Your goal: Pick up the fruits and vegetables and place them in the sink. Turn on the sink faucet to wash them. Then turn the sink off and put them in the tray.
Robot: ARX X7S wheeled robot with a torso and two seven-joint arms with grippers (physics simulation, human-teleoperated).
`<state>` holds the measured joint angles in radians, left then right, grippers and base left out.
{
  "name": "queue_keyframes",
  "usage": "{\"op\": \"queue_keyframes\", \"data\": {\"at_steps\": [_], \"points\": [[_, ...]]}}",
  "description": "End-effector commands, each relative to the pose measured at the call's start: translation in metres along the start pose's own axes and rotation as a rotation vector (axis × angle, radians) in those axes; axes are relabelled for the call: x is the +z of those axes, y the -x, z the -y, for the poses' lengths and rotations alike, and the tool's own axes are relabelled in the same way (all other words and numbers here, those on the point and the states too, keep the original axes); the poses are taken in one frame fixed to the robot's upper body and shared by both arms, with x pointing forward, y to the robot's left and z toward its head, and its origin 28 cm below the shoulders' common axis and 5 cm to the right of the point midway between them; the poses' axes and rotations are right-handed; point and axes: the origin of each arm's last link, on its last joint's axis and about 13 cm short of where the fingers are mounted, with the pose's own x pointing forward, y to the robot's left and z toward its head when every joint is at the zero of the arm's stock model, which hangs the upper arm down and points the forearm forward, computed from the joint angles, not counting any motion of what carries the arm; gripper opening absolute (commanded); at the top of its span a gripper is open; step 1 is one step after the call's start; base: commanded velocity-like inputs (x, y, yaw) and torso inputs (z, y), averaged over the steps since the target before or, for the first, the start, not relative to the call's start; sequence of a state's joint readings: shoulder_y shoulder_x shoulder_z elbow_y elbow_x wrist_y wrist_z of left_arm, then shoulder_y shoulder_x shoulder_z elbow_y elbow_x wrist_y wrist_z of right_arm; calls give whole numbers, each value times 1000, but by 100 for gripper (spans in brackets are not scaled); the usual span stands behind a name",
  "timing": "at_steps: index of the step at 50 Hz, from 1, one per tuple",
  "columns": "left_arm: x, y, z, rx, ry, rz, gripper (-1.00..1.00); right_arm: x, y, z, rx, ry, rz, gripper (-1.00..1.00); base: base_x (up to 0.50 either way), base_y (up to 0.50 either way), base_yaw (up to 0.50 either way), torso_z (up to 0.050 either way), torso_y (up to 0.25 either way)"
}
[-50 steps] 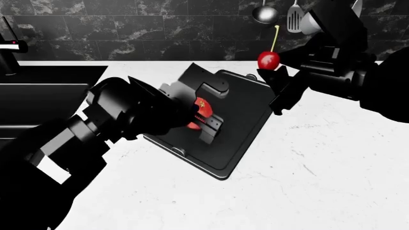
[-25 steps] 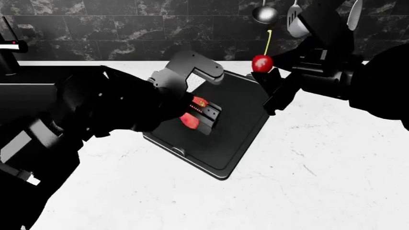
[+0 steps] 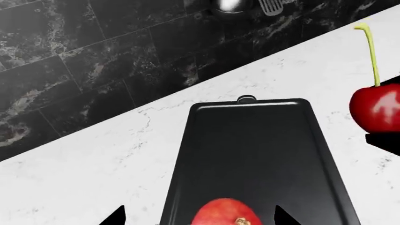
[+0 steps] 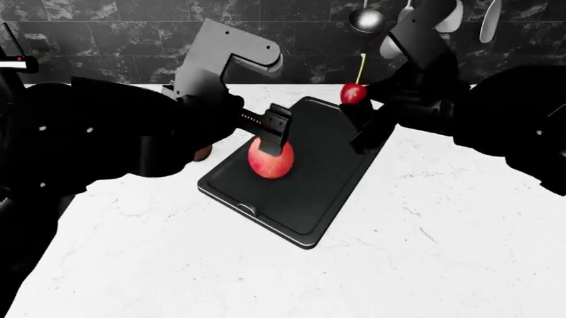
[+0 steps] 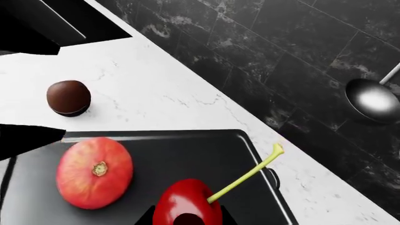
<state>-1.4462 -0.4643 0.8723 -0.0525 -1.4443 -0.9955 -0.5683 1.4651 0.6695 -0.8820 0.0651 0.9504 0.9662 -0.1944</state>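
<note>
Two fruits sit at the tray [image 4: 332, 192]: red pomegranate-like fruit [image 4: 270, 159] lies on the tray floor, cherry [image 4: 354, 94] hangs above the tray's far corner. Third piece, dark brown teardrop piece [image 5: 69, 97], rests on the white marble surface [image 4: 425, 252] just off the tray, apart from it; head view mostly hides it behind the left arm.

Left hand [image 4: 270, 126]: fingers spread apart, nothing clamped, hovering just over the red fruit. In the left wrist view the two fingertips [image 3: 115, 216] show at the frame edge either side of the fruit [image 3: 226, 213], with a gap to each. Touching or not, cannot tell.

Right hand [image 4: 362, 122]: closed on the cherry, pinching its lower part, green stem sticking up. Right wrist view shows the cherry [image 5: 186, 202] held over the tray [image 5: 206, 154], with the red fruit [image 5: 93, 172] beside it and lower.

Tray lies diagonal on the surface, near the dark tiled back wall [image 4: 132, 40]. Sink [image 5: 69, 23] shows as a black corner beyond the brown piece in the right wrist view. Faucet lever [image 4: 20, 63] pokes in at the head view's left edge. Ladle [image 4: 366, 18] and spatula [image 3: 270, 5] hang on the wall.
</note>
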Motion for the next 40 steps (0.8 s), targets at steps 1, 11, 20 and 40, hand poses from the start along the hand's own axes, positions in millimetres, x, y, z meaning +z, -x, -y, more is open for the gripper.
{"op": "queue_keyframes", "data": {"at_steps": [1, 11, 20, 40], "points": [[10, 18, 0, 53, 9, 85, 100, -12, -23, -1, 15, -13, -32, -100, 0, 0, 0, 0, 0], [12, 22, 3, 49, -4, 91, 100, -21, -44, -2, 18, -35, -51, -100, 0, 0, 0, 0, 0], [12, 21, 3, 36, -6, 87, 100, -27, -54, -3, 27, -37, -97, -100, 0, 0, 0, 0, 0], [9, 20, 2, 24, 11, 90, 100, -35, -73, 2, 38, -60, -160, -100, 0, 0, 0, 0, 0]]}}
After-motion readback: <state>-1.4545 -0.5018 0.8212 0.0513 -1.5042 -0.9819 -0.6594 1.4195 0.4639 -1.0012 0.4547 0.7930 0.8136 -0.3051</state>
